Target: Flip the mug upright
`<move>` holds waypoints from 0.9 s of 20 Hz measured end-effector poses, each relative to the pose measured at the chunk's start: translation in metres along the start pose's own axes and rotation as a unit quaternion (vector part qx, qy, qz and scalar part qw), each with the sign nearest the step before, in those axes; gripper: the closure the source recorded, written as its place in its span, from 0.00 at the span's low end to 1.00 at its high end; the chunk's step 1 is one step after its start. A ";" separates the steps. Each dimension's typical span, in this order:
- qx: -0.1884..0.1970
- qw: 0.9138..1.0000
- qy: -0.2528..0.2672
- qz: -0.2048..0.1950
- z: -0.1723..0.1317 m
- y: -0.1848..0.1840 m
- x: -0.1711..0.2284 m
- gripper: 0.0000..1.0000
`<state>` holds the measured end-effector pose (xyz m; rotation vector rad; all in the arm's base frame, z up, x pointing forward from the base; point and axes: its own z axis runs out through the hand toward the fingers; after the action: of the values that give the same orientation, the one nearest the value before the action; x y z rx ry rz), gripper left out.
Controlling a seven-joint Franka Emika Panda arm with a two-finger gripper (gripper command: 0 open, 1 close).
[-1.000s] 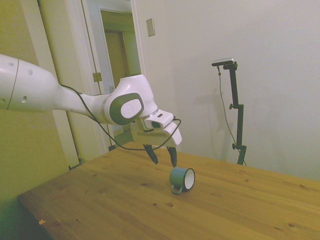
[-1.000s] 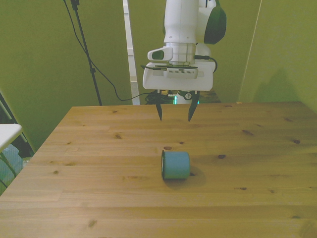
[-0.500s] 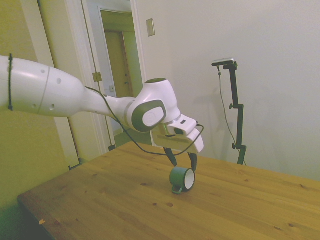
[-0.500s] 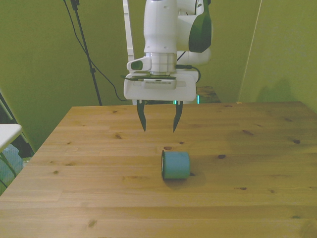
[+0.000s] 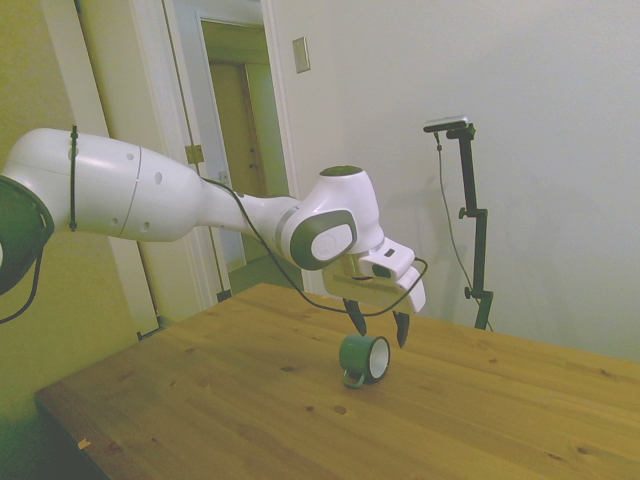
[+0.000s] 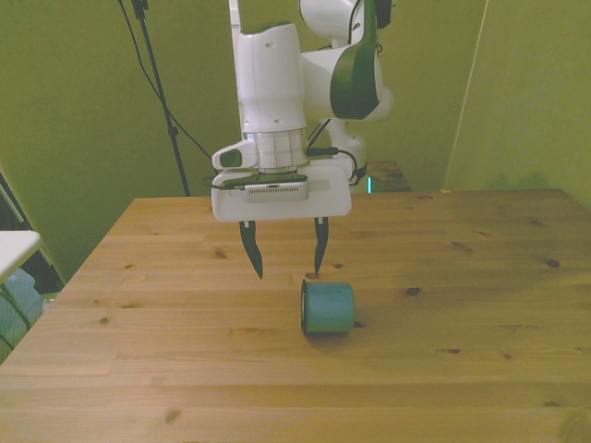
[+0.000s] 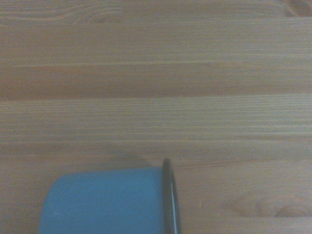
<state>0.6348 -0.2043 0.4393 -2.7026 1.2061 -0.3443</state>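
Observation:
The teal-green mug (image 5: 363, 358) lies on its side on the wooden table (image 5: 250, 410), white inside facing the side view's right and its small handle down against the wood. From the front the mug (image 6: 328, 307) shows its rounded wall, dark rim toward the front view's left. My gripper (image 6: 284, 259) hangs open well above the table, a little behind the mug and toward the front view's left, with nothing between its fingers. From the side, the gripper (image 5: 380, 323) sits over the mug's top. The wrist view catches the mug (image 7: 107, 200) and its dark rim close up.
The wooden table (image 6: 138, 369) stretches around the mug. A doorway (image 5: 235, 130) stands behind the arm in the side view. A pale object (image 6: 11, 247) sits off the table at the front view's left edge.
The arm has reached forward and lowered over the last second. My gripper has come from well behind the mug to just above and behind it, still open. The mug has not moved.

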 end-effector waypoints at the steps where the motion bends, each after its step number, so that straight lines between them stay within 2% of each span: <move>1: 0.009 1.000 -0.011 -0.001 0.005 0.001 0.002 0.00; 8: 0.079 0.993 -0.090 -0.016 0.019 0.003 0.011 0.00; 13: 0.119 0.982 -0.144 -0.029 0.031 0.005 0.015 0.00; 18: 0.124 0.976 -0.173 -0.048 0.041 0.004 0.023 0.00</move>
<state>0.6582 -0.2220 0.4024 -2.4746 0.8746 -0.0284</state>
